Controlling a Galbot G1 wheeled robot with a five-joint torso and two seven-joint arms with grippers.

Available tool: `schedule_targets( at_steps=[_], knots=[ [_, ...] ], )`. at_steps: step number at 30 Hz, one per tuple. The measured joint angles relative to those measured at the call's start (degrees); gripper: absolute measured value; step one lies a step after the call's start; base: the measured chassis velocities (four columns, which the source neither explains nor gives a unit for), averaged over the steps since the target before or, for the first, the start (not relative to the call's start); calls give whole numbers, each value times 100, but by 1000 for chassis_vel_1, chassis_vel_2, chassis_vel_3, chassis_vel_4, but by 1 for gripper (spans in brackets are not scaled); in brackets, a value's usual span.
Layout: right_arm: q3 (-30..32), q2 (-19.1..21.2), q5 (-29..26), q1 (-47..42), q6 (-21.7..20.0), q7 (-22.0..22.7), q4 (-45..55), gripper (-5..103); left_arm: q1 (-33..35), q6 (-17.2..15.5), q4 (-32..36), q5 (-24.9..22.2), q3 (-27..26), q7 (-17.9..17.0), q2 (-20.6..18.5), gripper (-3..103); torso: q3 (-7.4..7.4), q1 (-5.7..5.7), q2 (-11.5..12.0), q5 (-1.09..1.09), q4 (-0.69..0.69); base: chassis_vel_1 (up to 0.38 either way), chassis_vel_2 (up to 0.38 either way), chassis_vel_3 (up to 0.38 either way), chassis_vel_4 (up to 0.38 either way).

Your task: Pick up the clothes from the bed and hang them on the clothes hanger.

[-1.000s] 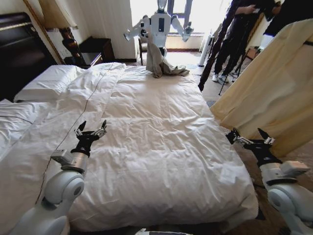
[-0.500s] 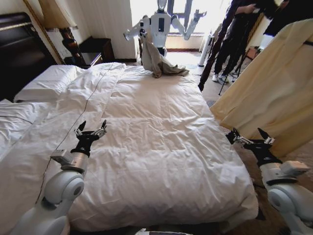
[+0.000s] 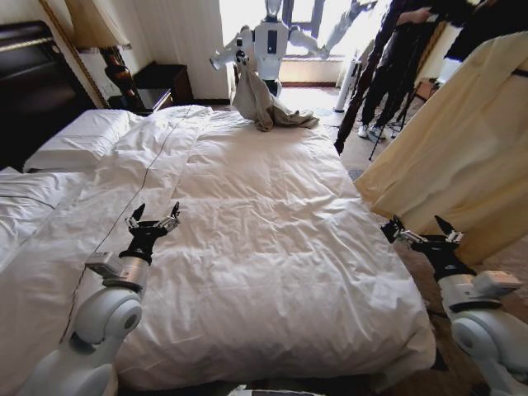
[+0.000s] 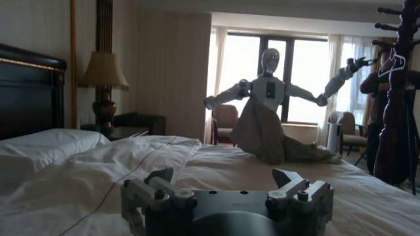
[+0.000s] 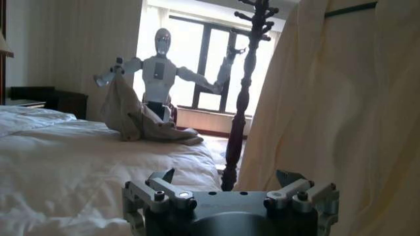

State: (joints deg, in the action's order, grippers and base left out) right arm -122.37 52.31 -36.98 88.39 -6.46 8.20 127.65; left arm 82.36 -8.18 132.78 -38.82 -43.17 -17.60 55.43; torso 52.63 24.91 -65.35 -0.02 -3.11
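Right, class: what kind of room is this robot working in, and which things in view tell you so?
Most likely a hotel bedroom: a large bed with a white duvet and pillows, a dark headboard, and a table lamp on a dark nightstand.

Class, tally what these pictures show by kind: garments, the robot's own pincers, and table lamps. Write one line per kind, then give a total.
Garments: 2 (cream top, grey-beige garment)
Pincers: 2 (left pincer, right pincer, both open)
Lamps: 1 (lamp)
Total: 5
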Motion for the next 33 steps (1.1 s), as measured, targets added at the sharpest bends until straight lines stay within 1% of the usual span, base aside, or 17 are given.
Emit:
schedule_targets(
  at_steps=[33],
  knots=[
    [0, 0, 0, 0, 0, 1, 0, 100, 0, 0, 0, 0, 0, 0, 0, 100, 0, 0, 0, 0, 0, 0, 0, 0, 0]
  ],
)
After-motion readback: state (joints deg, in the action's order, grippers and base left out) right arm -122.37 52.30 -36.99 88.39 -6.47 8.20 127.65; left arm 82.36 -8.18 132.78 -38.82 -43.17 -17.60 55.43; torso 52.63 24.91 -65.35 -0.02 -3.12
